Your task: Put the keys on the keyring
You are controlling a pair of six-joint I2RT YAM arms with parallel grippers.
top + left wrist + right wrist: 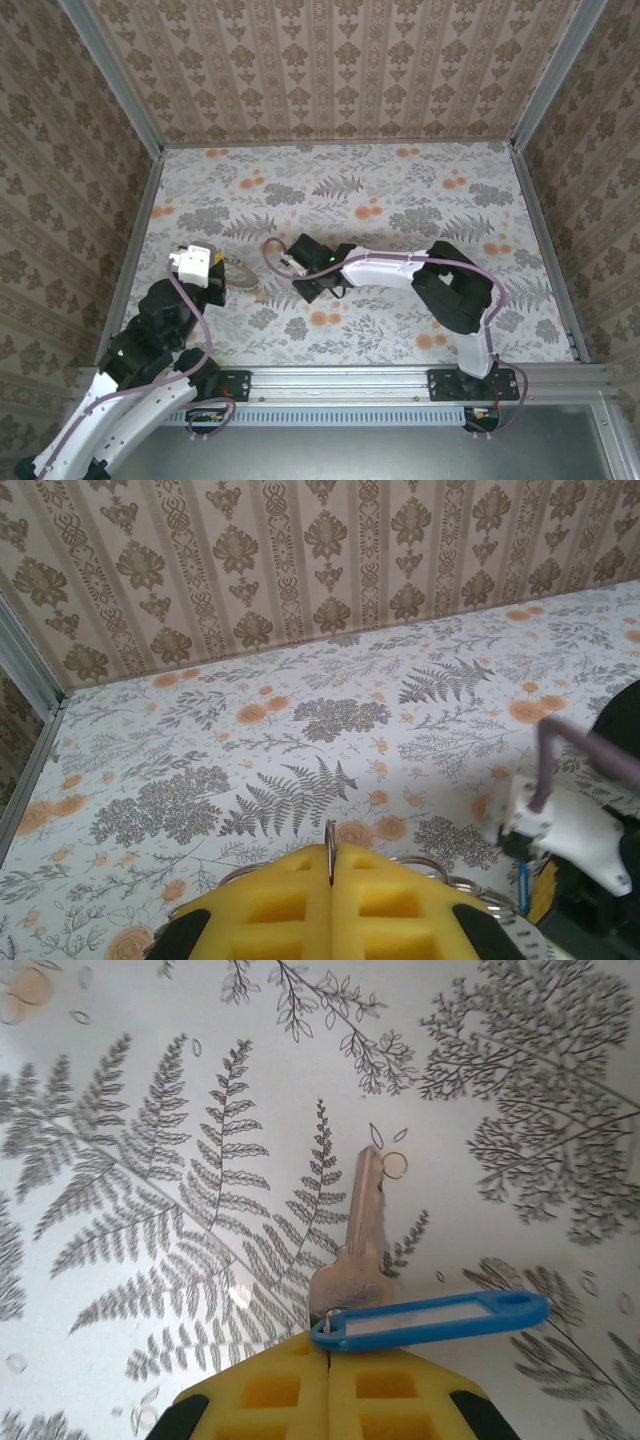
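Key (358, 1230): likely light, stiff, slippery; grip the head.
Right end effector (330, 1350) pinches it, 6 o'clock; left end effector (331, 858) pinches keyring (330, 832).

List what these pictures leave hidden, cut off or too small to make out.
- Keyring, left wrist view: mostly hidden behind the shut left gripper.
- Key, right wrist view: head's lower edge covered by the shut right gripper.
- Blue tag, same view: any writing too blurred to read.
- Top view: key too small to pick out.
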